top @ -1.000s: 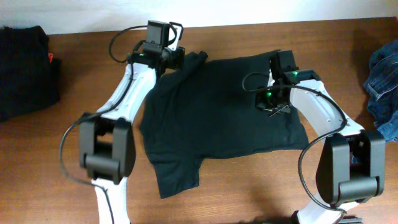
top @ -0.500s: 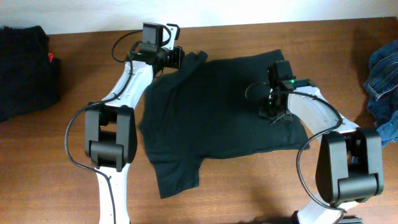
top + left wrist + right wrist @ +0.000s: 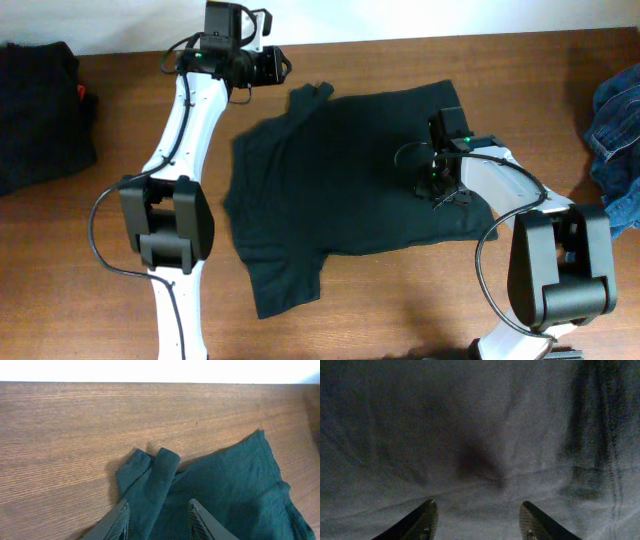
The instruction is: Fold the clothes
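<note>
A black short-sleeved T-shirt (image 3: 350,180) lies spread on the wooden table, one sleeve (image 3: 312,95) bunched at the far edge and another sleeve (image 3: 285,280) toward the front. My left gripper (image 3: 277,66) is open and empty, just off the shirt beside the bunched sleeve. In the left wrist view, this sleeve (image 3: 150,477) lies ahead of the open fingers (image 3: 159,521). My right gripper (image 3: 447,190) is low over the shirt's right side. In the right wrist view its fingers (image 3: 480,517) are open over wrinkled cloth (image 3: 480,435), holding nothing.
A pile of dark clothes (image 3: 35,110) with a red tag (image 3: 82,93) lies at the far left. Blue denim (image 3: 615,130) lies at the right edge. The table's far edge (image 3: 150,381) runs just beyond the bunched sleeve.
My left gripper has drawn back from the bunched sleeve toward the table's far edge. My right gripper has shifted slightly toward the front over the shirt. The shirt itself has barely moved.
</note>
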Robot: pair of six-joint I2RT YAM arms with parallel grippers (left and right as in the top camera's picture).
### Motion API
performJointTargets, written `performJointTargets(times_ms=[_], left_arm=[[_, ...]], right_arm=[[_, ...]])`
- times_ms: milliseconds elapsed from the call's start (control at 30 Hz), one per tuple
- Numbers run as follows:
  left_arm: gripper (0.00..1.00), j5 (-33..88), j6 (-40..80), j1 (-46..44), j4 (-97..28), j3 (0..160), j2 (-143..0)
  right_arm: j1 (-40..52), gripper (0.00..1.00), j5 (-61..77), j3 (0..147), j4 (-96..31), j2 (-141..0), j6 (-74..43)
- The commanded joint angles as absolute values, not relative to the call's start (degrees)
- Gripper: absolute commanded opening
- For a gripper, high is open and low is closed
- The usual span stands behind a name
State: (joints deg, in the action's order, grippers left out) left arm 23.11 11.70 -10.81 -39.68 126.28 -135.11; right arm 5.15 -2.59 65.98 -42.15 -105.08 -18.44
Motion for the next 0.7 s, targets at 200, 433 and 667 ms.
performJointTargets(times_ms=[200, 433, 667], left_arm=[[0.38, 23.1, 12.6, -10.7, -35.6, 126.7, -143.7], [0.38, 23.0, 12.8, -11.6, -36.3, 126.7, -144.3], [0.39, 19.2, 12.8, -13.1, -34.5, 126.7, -145.8]], right_arm=[[5.6, 0.62, -3.6, 65.5, -43.0, -105.5, -18.9], [5.6, 0.64, -3.7, 65.0, -42.5, -105.5, -18.9], [5.6, 0.64, -3.7, 65.0, -42.5, -105.5, -18.9]])
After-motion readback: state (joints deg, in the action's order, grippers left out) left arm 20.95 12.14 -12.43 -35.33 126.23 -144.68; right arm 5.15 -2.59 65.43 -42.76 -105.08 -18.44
